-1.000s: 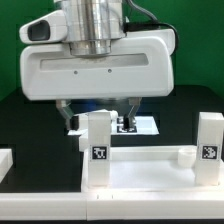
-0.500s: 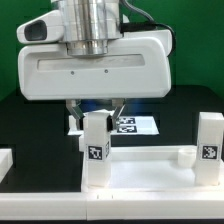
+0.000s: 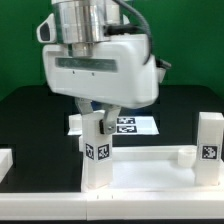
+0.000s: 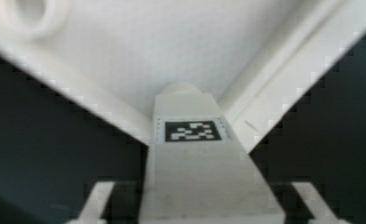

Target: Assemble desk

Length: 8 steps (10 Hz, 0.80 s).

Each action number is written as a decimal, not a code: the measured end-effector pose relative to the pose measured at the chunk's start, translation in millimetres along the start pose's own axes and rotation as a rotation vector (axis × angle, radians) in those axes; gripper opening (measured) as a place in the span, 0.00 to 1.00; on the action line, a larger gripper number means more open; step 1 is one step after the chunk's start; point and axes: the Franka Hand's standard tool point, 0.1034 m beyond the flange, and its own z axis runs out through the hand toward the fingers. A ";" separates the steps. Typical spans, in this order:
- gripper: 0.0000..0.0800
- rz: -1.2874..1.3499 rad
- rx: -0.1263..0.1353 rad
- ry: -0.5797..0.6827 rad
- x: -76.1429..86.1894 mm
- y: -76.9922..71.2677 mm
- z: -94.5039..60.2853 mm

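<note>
The white square plastic leg [image 3: 97,150] [image 4: 194,150] stands upright, with its long axis vertical, at a corner of the big flat white rimmed panel [image 3: 150,182] on the exterior view's left. The gripper [image 3: 97,113] hangs over its top with the fingers [image 4: 102,202] on both sides, and they pinch it. A second tagged white leg [image 3: 210,145] stands well apart at the right, and the marker board [image 3: 135,125] lies behind. Compared with half a second ago, the hand is twisted and the leg has turned a little.
</note>
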 end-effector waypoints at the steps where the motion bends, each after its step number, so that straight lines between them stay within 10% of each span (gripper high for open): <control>1: 0.36 0.063 -0.001 0.001 -1.3 -0.5 0.3; 3: 0.36 0.155 0.000 -0.001 -1.9 -0.8 0.5; 5: 0.36 0.442 0.059 -0.049 1.2 2.4 0.4; 8: 0.45 0.414 0.057 -0.057 -1.1 2.0 1.8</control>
